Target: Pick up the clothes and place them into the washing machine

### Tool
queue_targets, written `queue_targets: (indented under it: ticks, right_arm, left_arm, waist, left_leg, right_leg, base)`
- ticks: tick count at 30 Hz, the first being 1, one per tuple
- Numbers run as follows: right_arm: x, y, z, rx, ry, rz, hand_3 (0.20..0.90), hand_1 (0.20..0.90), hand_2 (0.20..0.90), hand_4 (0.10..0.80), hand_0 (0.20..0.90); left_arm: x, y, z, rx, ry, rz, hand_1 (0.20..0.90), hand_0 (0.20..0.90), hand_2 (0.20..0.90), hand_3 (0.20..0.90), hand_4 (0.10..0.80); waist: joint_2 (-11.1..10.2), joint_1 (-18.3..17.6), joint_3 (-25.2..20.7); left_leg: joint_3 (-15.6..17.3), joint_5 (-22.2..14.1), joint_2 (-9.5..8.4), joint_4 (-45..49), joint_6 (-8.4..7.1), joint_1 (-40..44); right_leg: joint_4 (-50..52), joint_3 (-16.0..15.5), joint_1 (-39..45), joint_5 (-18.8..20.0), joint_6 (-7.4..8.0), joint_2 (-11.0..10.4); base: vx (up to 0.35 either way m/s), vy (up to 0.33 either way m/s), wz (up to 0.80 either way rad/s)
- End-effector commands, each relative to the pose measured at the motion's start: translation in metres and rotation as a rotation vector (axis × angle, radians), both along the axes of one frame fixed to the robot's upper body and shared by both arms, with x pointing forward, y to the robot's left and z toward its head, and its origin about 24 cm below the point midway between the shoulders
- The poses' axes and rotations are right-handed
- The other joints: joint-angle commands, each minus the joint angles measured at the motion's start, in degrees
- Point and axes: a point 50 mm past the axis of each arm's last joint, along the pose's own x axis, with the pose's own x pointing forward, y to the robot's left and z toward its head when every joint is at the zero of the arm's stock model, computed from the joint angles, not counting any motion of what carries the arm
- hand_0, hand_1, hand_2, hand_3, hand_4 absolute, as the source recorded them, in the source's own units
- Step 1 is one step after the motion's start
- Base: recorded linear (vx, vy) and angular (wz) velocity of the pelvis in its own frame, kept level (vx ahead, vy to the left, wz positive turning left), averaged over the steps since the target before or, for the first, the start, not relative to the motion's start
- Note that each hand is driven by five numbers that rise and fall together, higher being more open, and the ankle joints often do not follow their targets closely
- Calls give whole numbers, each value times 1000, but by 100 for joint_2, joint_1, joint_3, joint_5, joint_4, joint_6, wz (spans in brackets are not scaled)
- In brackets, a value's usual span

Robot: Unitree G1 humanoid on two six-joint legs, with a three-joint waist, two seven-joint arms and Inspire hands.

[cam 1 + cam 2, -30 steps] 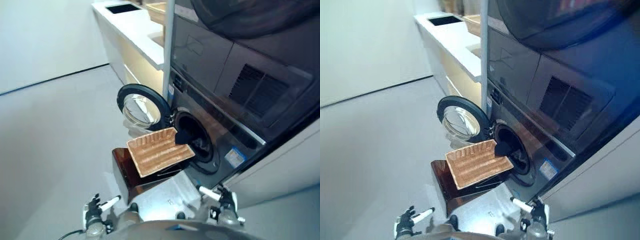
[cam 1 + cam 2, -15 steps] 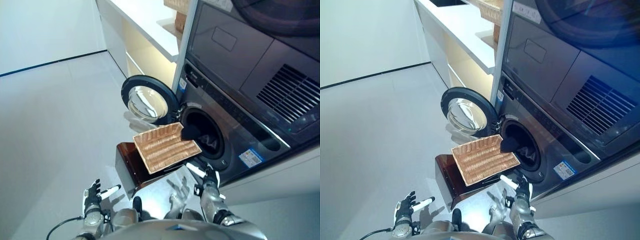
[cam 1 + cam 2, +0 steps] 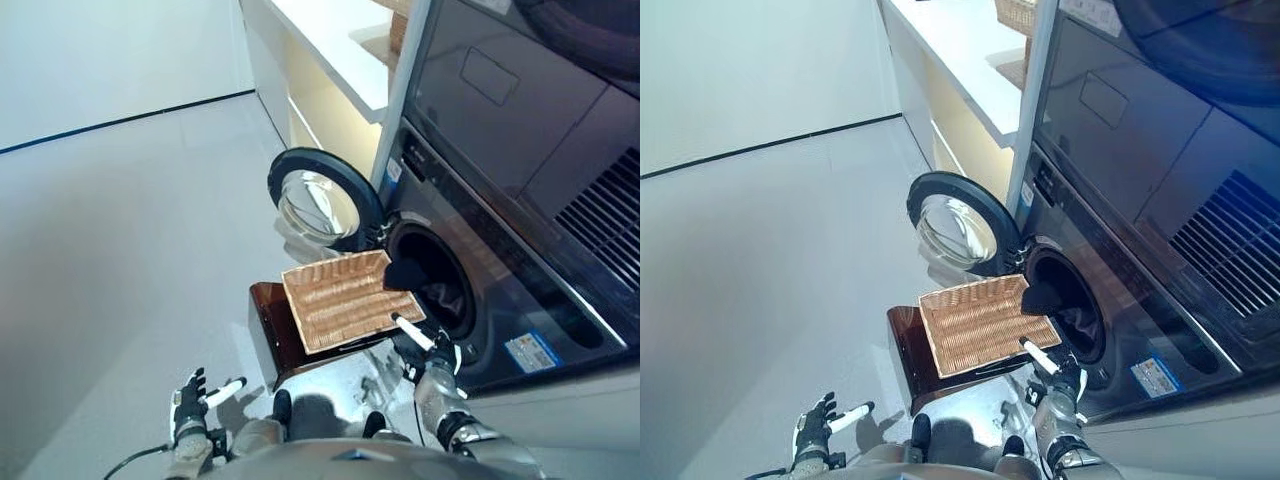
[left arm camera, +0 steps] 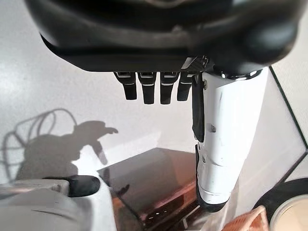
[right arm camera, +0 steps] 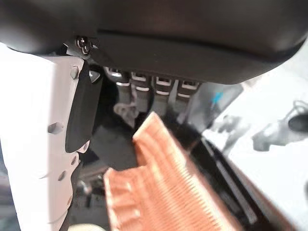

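A shallow wicker basket [image 3: 343, 300] rests tilted on a dark brown box [image 3: 266, 325] in front of the washing machine's open drum [image 3: 440, 290]. I see no clothes in the basket. A dark piece of cloth [image 3: 404, 273] lies at the drum's mouth, by the basket's far corner. The round door [image 3: 320, 200] stands open to the left. My right hand [image 3: 428, 352] is open, just off the basket's near right corner, below the drum; its wrist view shows the wicker [image 5: 163, 187] right past the fingers [image 5: 149, 86]. My left hand [image 3: 189, 400] is open and empty, low over the floor.
A second machine [image 3: 520, 90] is stacked above the washer. A white counter [image 3: 335, 40] runs along the wall behind the door. Bare grey floor [image 3: 120, 230] spreads to the left. The left wrist view shows the brown box [image 4: 154, 178] past the hand.
The camera has shifted. My right hand has risen from low at the right up to the basket's near right corner. My left hand stays low.
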Motion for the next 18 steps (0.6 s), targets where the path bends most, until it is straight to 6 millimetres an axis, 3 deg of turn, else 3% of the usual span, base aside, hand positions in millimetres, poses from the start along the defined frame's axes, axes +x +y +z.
queue_targets:
  ticks: [1, 3, 9, 14, 17, 18]
  right_arm:
    - [74, 6, 65, 68, -397, -137, 900, 900, 900, 800, 900]
    - [82, 6, 74, 101, -451, -173, 900, 900, 900, 800, 900]
    - [130, -3, 144, 196, -758, -305, 900, 900, 900, 800, 900]
    - [155, -19, 189, 177, -847, -353, 900, 900, 900, 800, 900]
    - [164, -18, 211, 196, -905, -384, 900, 900, 900, 800, 900]
    - [164, -17, 211, 196, -904, -384, 900, 900, 900, 800, 900]
  left_arm:
    - [77, -6, 46, 30, -395, -2, 900, 900, 900, 900, 800]
    - [86, -9, 56, 29, -465, -7, 900, 900, 900, 900, 800]
    - [127, -29, 138, 122, -914, -189, 900, 900, 900, 900, 800]
    - [132, -35, 188, 171, -1162, -228, 900, 900, 900, 900, 800]
    - [133, -33, 220, 108, -1323, -108, 900, 900, 900, 900, 800]
    - [133, -33, 220, 108, -1322, -108, 900, 900, 900, 900, 800]
  waist:
    - [24, 44, 470]
    - [91, 77, 561]
    - [493, 253, 1031]
    - [699, 407, 1194]
    - [790, 423, 1244]
    - [785, 427, 1228]
  left_leg:
    - [-108, -539, 53, 341, -429, -269]
    - [-111, -534, 42, 401, -430, -405]
    - [-69, -509, -47, 664, -399, -1122]
    - [-21, -644, -55, 1056, -415, -1751]
    - [37, -739, -46, 1444, -458, -2329]
    - [40, -743, -46, 1456, -458, -2351]
  right_leg:
    - [-350, -34, -58, 113, 166, -419]
    - [-285, -27, -191, 109, 162, -448]
    - [88, 135, -1084, 116, 159, -576]
    - [551, 298, -1789, -18, 152, -646]
    - [912, 373, -2356, -83, 134, -673]
    - [923, 379, -2381, -87, 134, -674]
  base:
    - [-150, 31, 7]
    - [-95, 24, 7]
    - [-117, 59, 3]
    - [-45, 36, -9]
    - [-26, 36, 4]
    - [7, 21, 8]
